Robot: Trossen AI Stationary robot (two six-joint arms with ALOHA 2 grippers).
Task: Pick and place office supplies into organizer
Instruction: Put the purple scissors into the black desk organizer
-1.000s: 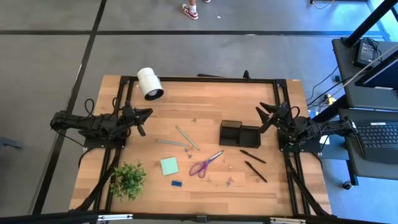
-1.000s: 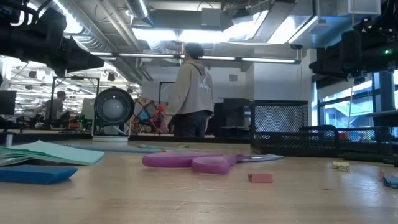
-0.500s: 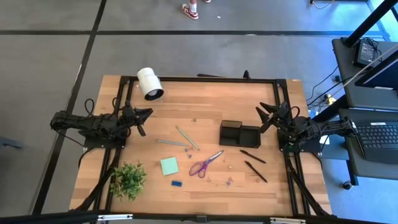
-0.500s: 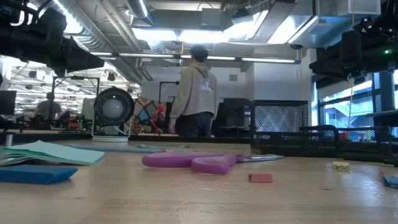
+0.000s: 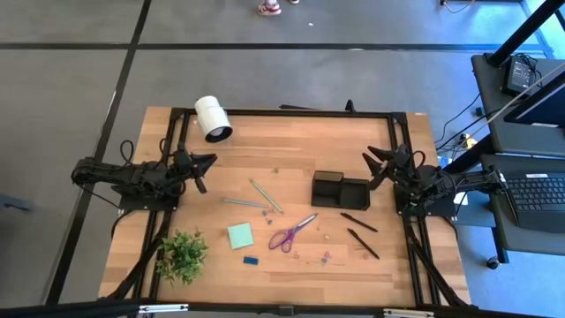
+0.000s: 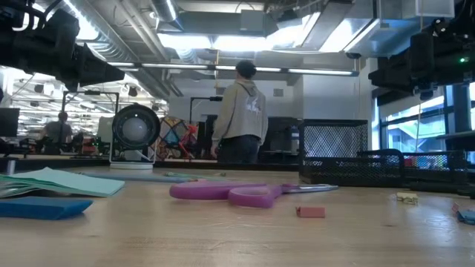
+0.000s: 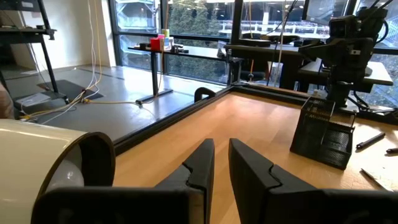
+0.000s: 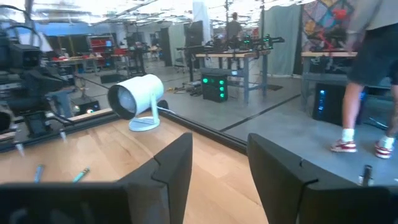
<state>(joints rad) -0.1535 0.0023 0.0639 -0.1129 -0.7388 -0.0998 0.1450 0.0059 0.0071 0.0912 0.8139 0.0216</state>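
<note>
Nearest the front edge of the worktop (image 5: pixel 291 146), toward the left corner, stands a small potted plant (image 5: pixel 182 255), with a tiny blue block (image 5: pixel 251 261) just right of it and a few tiny clips (image 5: pixel 324 258) scattered farther right. A little farther in lie a light green notepad (image 5: pixel 240 235), purple-handled scissors (image 5: pixel 291 233) and, toward the right edge, two black pens (image 5: pixel 360 231). Around the middle, two thin grey-green pens (image 5: pixel 256 198) lie left of centre, and the black organizer (image 5: pixel 338 190) sits right of centre, apart from all the loose items and with nothing visible in it. The left gripper (image 5: pixel 206 166) hangs above the left edge, holding nothing, its fingers (image 7: pixel 202 165) drawn close with only a narrow gap. The right gripper (image 5: pixel 375 162) hangs above the right edge just beyond the organizer, also holding nothing, its fingers (image 8: pixel 177 165) moderately apart. At the far left corner a white cylinder (image 5: pixel 212 117) stands on a small base. Beyond the table a person (image 6: pixel 241 111) stands in the room.
</note>
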